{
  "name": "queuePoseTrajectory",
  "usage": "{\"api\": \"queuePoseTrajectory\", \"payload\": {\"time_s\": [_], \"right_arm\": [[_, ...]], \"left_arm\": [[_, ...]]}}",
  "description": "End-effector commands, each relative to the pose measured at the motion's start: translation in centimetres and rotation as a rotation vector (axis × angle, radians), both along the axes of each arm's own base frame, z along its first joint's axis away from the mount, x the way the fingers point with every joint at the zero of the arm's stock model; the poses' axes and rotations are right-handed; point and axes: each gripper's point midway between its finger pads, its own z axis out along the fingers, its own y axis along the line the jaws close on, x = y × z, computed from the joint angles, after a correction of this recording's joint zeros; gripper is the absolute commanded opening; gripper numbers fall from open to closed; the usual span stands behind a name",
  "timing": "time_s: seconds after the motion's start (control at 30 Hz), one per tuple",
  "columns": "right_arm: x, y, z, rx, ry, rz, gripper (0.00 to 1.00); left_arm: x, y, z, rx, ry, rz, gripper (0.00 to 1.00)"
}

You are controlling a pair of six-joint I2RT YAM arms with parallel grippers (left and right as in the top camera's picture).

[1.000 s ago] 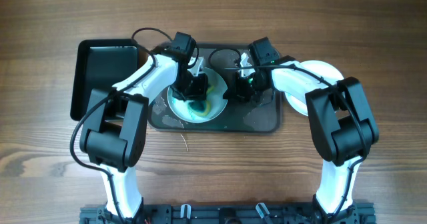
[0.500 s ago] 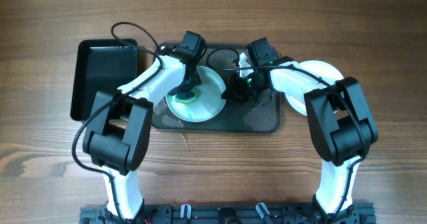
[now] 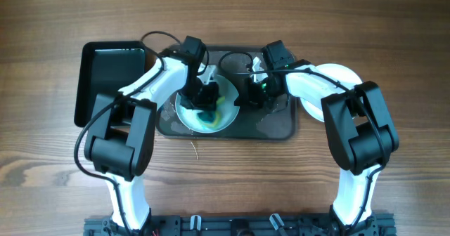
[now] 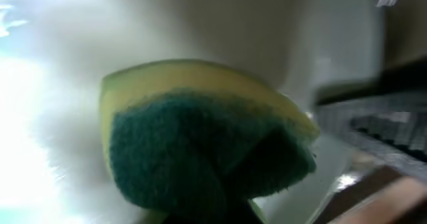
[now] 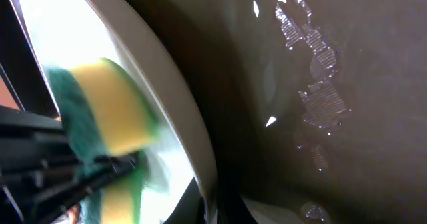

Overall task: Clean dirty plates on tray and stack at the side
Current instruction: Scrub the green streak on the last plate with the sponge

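Left gripper (image 3: pixel 205 99) clamps sponge (image 4: pixel 200 137) on plate (image 3: pixel 184 115) in tray (image 3: pixel 278 123); right gripper (image 3: pixel 247 95) at plate's 3 o'clock, shut.

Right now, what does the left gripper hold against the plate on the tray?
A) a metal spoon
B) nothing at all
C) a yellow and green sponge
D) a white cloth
C: the left wrist view shows a yellow and green sponge pressed on the white plate, and overhead the left gripper sits over that plate on the tray.
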Motion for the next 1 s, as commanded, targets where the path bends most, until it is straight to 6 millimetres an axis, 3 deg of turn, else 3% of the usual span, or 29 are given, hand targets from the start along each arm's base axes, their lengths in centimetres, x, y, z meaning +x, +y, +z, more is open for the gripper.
{"api": "queuePoseTrajectory", "payload": {"time_s": [0.0,0.07,0.17,0.3,0.4,0.53,0.63,0.73,0.97], "right_arm": [[-0.5,-0.9,-1.6,-0.033,0.033,-0.019,0.04],[-0.5,-0.9,-1.6,-0.033,0.033,-0.019,0.04],[-0.5,-0.9,-1.6,-0.033,0.033,-0.019,0.04],[-0.5,-0.9,-1.6,-0.034,0.033,-0.019,0.04],[-0.5,-1.0,-1.6,-0.036,0.032,-0.019,0.04],[-0.4,-1.0,-1.6,-0.036,0.032,-0.02,0.04],[-0.4,-1.0,-1.6,-0.036,0.031,-0.02,0.04],[-0.4,-1.0,-1.6,-0.036,0.032,-0.02,0.04],[-0.4,-1.0,-1.6,-0.036,0.031,-0.019,0.04]], "left_arm": [[-0.9,-2.2,-1.4,-0.128,0.006,-0.101,0.04],[0.9,-1.6,-2.0,-0.066,-0.054,-0.047,0.04],[3.6,1.4,-3.2,0.135,-0.133,0.11,0.04],[7.1,8.4,-3.1,0.51,-0.288,0.498,0.04],[7.5,11.2,-2.3,0.652,-0.359,0.593,0.04],[5.5,12.8,-2.2,0.751,-0.307,0.632,0.04],[2.7,12.3,-2.8,0.745,-0.173,0.617,0.04],[0.2,10.3,-3.4,0.656,-0.033,0.491,0.04],[-4.2,2.9,-2.9,0.215,0.156,-0.007,0.04]]}}
